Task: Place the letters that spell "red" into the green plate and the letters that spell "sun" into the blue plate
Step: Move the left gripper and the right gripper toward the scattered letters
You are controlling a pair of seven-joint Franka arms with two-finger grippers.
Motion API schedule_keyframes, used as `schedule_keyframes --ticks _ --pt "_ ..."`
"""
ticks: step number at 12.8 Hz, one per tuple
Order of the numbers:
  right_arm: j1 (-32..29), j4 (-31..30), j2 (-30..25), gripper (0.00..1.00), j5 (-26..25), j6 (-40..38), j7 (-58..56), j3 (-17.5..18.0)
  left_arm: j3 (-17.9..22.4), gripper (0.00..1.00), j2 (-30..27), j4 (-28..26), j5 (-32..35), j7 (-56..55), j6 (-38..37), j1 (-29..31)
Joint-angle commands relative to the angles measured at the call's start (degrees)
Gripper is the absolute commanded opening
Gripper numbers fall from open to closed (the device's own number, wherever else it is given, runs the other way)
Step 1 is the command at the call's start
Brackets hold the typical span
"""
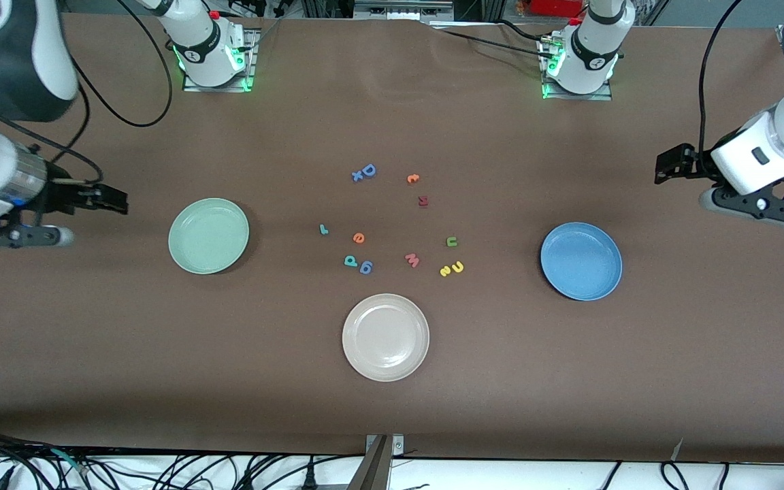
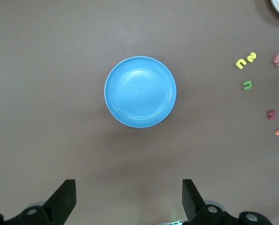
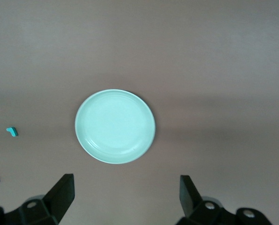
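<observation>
Nearest the front camera lies the white plate (image 1: 385,337), with bare brown table (image 1: 569,395) all around it down to the table's near edge.

Farther up sits the cluster of letters. Nearest come the teal d (image 1: 350,260) touching a blue letter (image 1: 365,267), the pink w (image 1: 412,260), and the yellow s (image 1: 445,271) touching the yellow arch (image 1: 457,267). A little farther lie the orange e (image 1: 358,237), the green arch (image 1: 452,241) and the thin teal r (image 1: 323,229). Farther still are the dark red letter (image 1: 422,201), the orange curl (image 1: 412,179) and the blue D (image 1: 367,171) against a small blue x. All six task letters lie on the table; none is in a plate.

The green plate (image 1: 208,235) lies toward my right arm's end, well apart from the letters, holding nothing. The blue plate (image 1: 581,260) lies toward my left arm's end, likewise bare, with open table between it and the yellow pair.

My right gripper (image 1: 109,199) hangs above the table at its own end, beside the green plate, fingers (image 3: 60,194) spread wide and grasping nothing. My left gripper (image 1: 667,165) hangs above the table at its end, near the blue plate, fingers (image 2: 64,199) spread just as wide, also grasping nothing. Under each, the table is bare out to the plate's rim.

Farthest up, both bases stand at the table's top edge, with clear brown surface between them and the letters.
</observation>
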Motion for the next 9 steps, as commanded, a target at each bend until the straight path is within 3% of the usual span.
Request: schedule_keyframes --ticks 1,4,6,9 --pt "4.2 0.5 2.9 0.99 1.7 2.6 5.1 -0.1 -0.2 1.0 4.4 1.4 -0.2 1.2 -1.2 -3.3" --pt "8.2 0.5 5.5 0.99 3.0 6.7 8.6 -0.1 -0.3 1.0 9.1 1.7 -2.7 0.3 1.0 -6.3" --pt "11.0 0.5 8.2 0.99 4.9 9.0 9.3 -0.1 -0.3 1.0 12.4 0.3 -7.9 0.1 6.8 -6.7" --pt "16.1 0.2 12.5 0.99 6.3 13.6 13.1 -0.1 -0.3 1.0 15.5 -2.9 -8.0 -2.8 15.0 -9.2"
